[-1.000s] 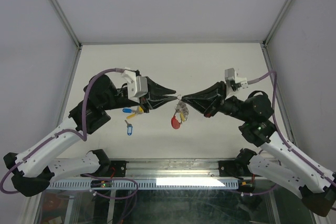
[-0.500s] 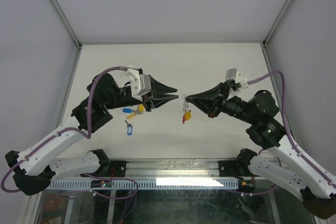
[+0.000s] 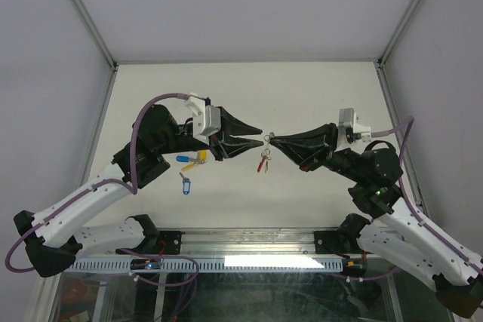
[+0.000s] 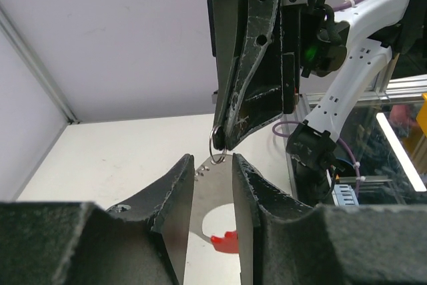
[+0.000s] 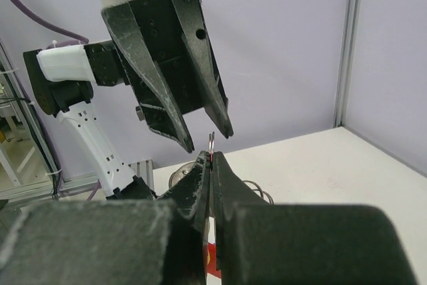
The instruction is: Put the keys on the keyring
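Note:
My right gripper point(image 3: 274, 139) is shut on the small metal ring of the keyring point(image 3: 264, 161), whose red piece and a yellow tag dangle below it above the table. In the right wrist view the ring point(image 5: 211, 143) pokes up from my closed right gripper point(image 5: 211, 158). My left gripper point(image 3: 260, 138) stands open tip to tip with it, a narrow gap between its fingers point(image 4: 179, 171). The ring point(image 4: 217, 145) hangs just beyond those tips, and the red piece point(image 4: 225, 241) shows below them. A blue-tagged and a yellow-tagged key point(image 3: 193, 160) lie together on the table, with another blue-tagged key point(image 3: 185, 185) nearer.
The white table point(image 3: 317, 96) is boxed in by pale walls and metal corner posts point(image 3: 83, 13). A metal rail point(image 3: 249, 240) and cable tray run along the near edge between the arm bases.
My left gripper has slid right and opened a little. My right gripper has drawn back to the right with the keyring, and the hanging bundle has turned and swung.

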